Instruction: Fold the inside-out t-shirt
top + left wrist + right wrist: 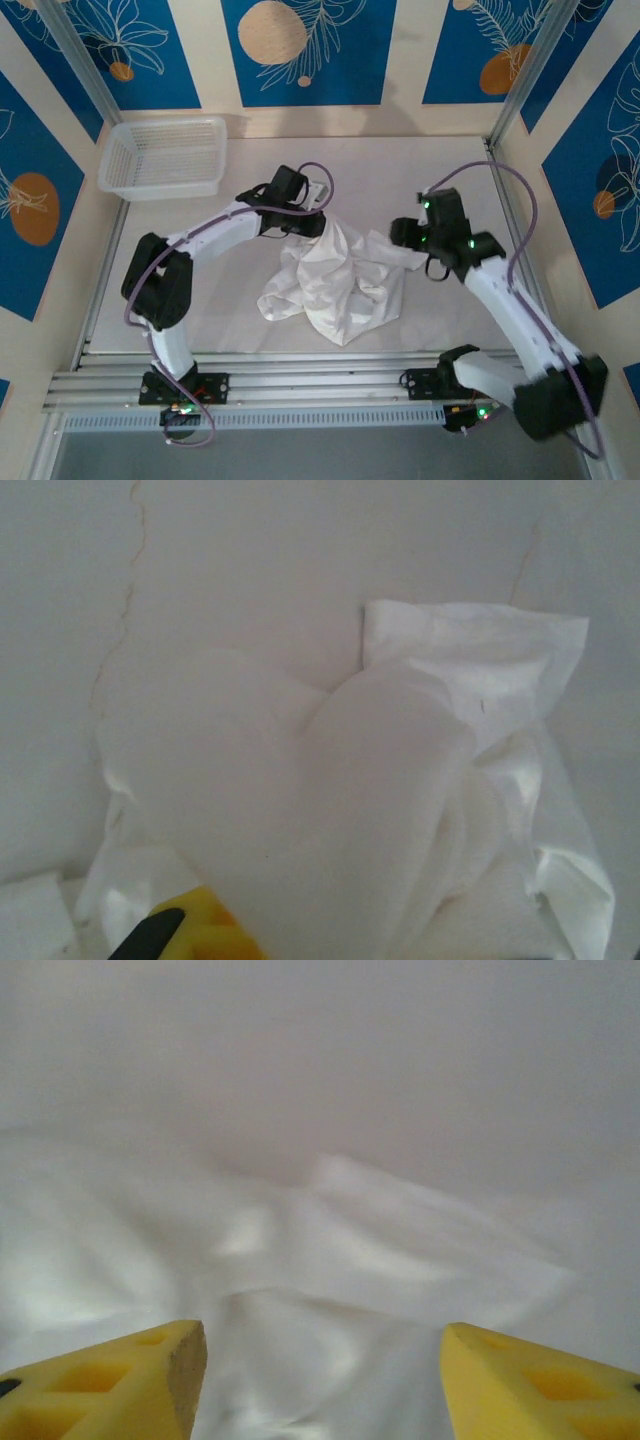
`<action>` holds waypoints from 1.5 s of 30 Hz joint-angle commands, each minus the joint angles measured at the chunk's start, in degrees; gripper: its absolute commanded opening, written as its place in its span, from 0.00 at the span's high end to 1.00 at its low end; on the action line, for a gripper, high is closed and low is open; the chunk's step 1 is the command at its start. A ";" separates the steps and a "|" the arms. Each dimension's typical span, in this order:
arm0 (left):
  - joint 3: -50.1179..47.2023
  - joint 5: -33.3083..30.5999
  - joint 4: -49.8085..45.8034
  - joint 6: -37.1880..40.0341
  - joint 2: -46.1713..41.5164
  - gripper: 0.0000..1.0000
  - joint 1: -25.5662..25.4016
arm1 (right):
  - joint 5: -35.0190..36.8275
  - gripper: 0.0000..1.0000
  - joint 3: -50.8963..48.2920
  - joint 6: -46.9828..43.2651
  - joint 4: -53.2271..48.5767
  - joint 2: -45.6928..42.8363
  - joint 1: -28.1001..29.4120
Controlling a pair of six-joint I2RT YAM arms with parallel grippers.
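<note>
Left tool (312, 226): closed on a raised bunch of the t-shirt (340, 285) at its far-left corner. Right tool (320, 1380): wide open, empty, over the t-shirt's right edge. T-shirt: white, crumpled heap mid-surface (400, 170). Basket (163, 155): white mesh, far left of the t-shirt.

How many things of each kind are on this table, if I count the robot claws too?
t-shirt: 1
basket: 1
claws: 2, the left claw and the right claw
Total: 4
</note>
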 commanded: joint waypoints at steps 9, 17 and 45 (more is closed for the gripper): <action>-3.78 -4.09 4.44 -2.05 -6.28 0.34 1.32 | 18.67 0.14 -0.33 7.92 3.64 24.76 44.06; -13.45 -9.34 2.29 -1.91 -19.02 0.05 1.89 | 21.95 0.42 9.21 4.50 -5.87 43.81 45.57; -26.87 -4.46 32.02 3.07 -14.35 0.11 -16.88 | -34.35 1.00 -15.13 2.11 9.04 -12.80 7.24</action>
